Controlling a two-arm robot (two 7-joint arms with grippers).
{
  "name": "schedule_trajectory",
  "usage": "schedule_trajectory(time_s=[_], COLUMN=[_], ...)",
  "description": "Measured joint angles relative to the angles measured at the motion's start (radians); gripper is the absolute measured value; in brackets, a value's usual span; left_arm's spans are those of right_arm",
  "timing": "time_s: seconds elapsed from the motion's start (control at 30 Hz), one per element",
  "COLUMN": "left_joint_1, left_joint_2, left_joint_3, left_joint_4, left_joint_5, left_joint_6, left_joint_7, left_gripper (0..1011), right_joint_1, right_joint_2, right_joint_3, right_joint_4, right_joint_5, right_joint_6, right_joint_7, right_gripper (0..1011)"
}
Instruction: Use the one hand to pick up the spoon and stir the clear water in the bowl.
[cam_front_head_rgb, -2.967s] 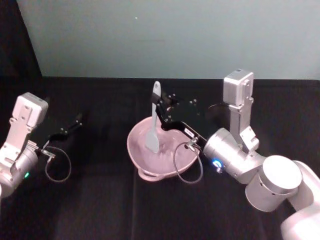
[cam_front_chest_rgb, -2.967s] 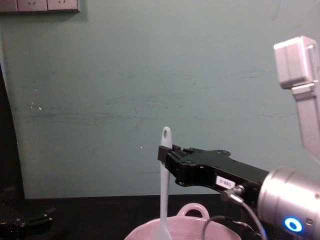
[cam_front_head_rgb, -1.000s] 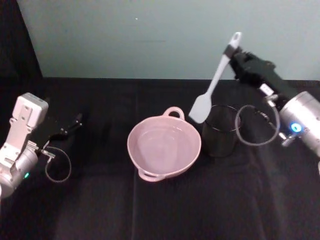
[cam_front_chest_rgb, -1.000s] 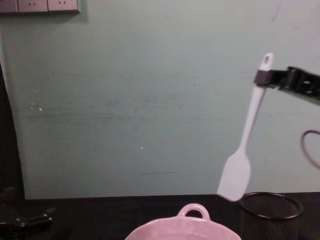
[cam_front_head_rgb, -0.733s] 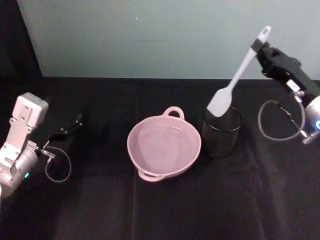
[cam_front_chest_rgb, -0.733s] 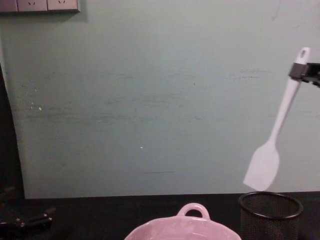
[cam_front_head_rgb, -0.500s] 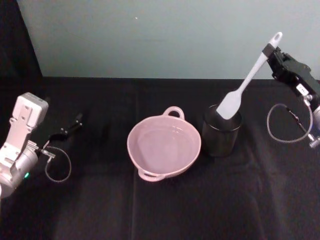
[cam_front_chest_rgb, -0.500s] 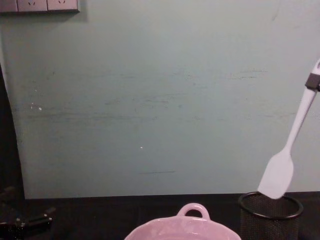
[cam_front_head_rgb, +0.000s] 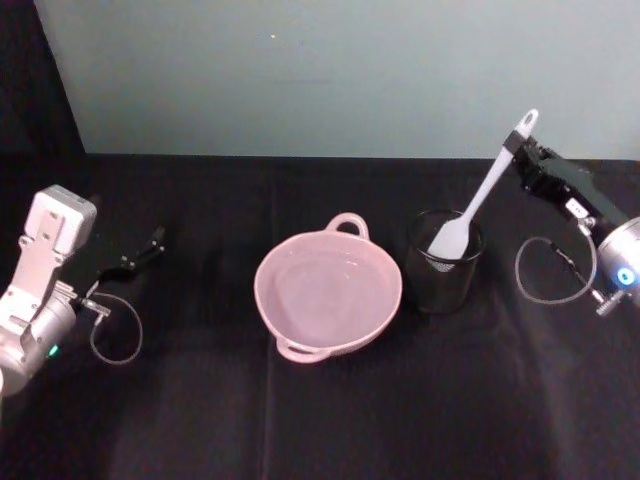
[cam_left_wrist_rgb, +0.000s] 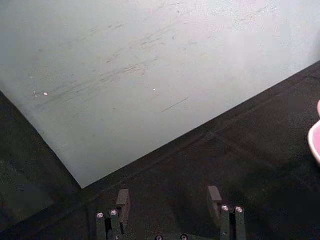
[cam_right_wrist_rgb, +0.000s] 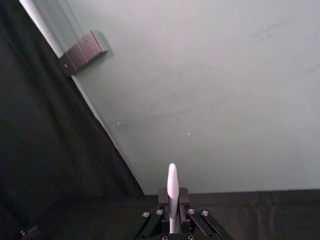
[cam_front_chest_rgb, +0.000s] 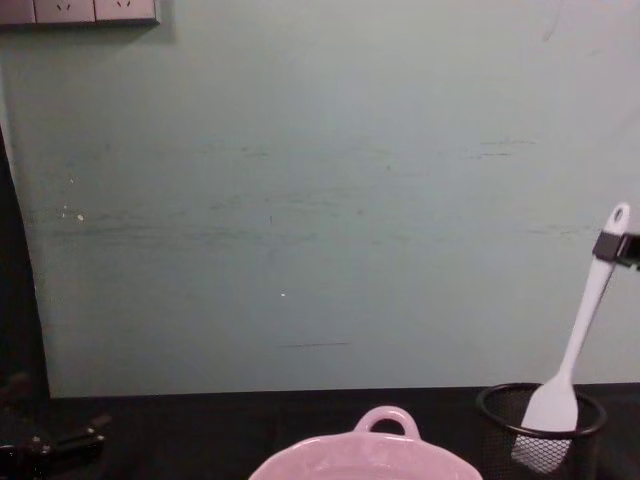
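- From the head view I am seeing the right gripper (cam_front_head_rgb: 517, 150) clenching the spoon (cam_front_head_rgb: 478, 196) just below the oval hole at its handle end; the spoon is tilting, its flat head sitting inside the black wire-mesh cup (cam_front_head_rgb: 444, 272); the cup is standing just beside the bowl (cam_front_head_rgb: 328, 296), on its right.
- The chest view is giving me what the head view cannot: through the mesh of the cup (cam_front_chest_rgb: 541, 432) I am making out the spoon (cam_front_chest_rgb: 571, 369) head reaching below the rim; the right gripper (cam_front_chest_rgb: 617, 248) is cut off here at the picture's edge.
- The head view alone is showing the bowl's whole inside; the water (cam_front_head_rgb: 325, 290) is barely visible to me (a faint sheen at most); in the chest view the bowl (cam_front_chest_rgb: 365, 460) is showing just its loop handle and far rim, the rest cut off at the bottom.
- The right wrist view is looking along the spoon (cam_right_wrist_rgb: 172, 192) edge-on, with the fingers (cam_right_wrist_rgb: 163, 196) pressing it from both sides; the spoon's head is hidden from it.
- The left gripper (cam_front_head_rgb: 140, 253) is sitting parked over the black table (cam_front_head_rgb: 200, 400) at the far left, well apart from the bowl; the left wrist view is showing its fingers (cam_left_wrist_rgb: 214, 196) standing apart, released, with a sliver of the pink bowl (cam_left_wrist_rgb: 315, 142) at the edge.
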Motion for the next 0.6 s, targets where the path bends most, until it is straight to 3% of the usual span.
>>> schedule_trajectory(time_s=[0.6], left_joint_1=[0.0], left_joint_2=[0.0], left_joint_3=[0.0], left_joint_4=[0.0], left_joint_5=[0.0], left_joint_6=[0.0], left_joint_7=[0.0], left_gripper=[1011], right_joint_1=[0.06], right_joint_2=[0.026], right_joint_3=[-0.068], right_joint_4=[0.129], right_joint_5=[0.047], right_joint_6=[0.034], right_joint_7=[0.028], right_gripper=[110])
